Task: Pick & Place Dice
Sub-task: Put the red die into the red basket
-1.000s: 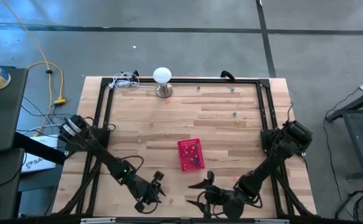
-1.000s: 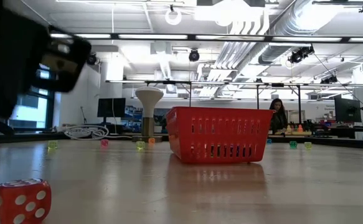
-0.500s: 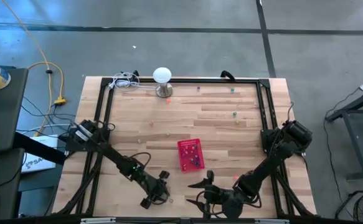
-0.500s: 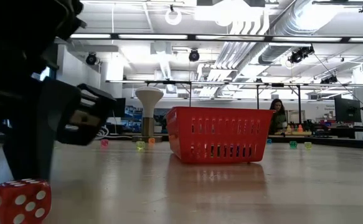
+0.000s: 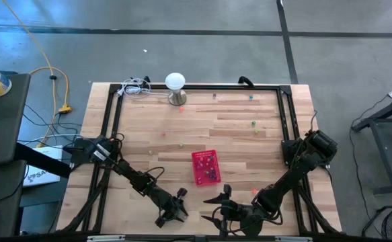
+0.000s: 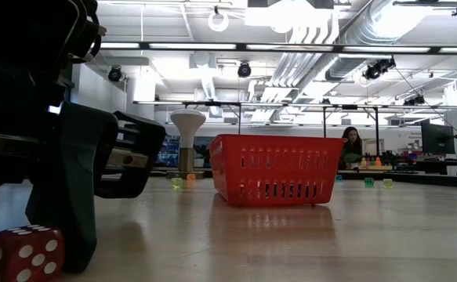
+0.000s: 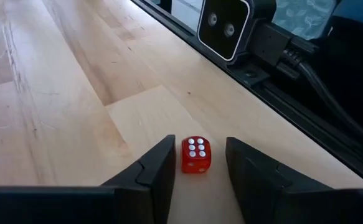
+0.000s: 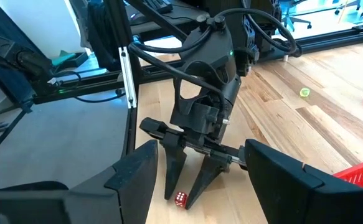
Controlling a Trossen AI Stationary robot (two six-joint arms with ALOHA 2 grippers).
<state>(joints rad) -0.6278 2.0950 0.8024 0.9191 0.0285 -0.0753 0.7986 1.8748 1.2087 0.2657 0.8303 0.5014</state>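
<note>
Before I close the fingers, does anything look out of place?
Nothing stands out. The red die sits flat on the table between the left gripper's open fingers; the red basket stands upright, and loose dice lie scattered beyond it.

Far dice (image 6: pixel 177 182) too small for pips

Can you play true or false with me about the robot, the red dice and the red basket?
1. The left gripper has its fingers open on either side of a red die. True.
2. The red die is already inside the red basket. False: it lies on the table near the front edge.
3. The die's top face shows six white dots. True.
4. The right gripper is holding a green die. False: its open fingers hold nothing.
5. A white dome-topped lamp stands at the table's far edge. True.
</note>
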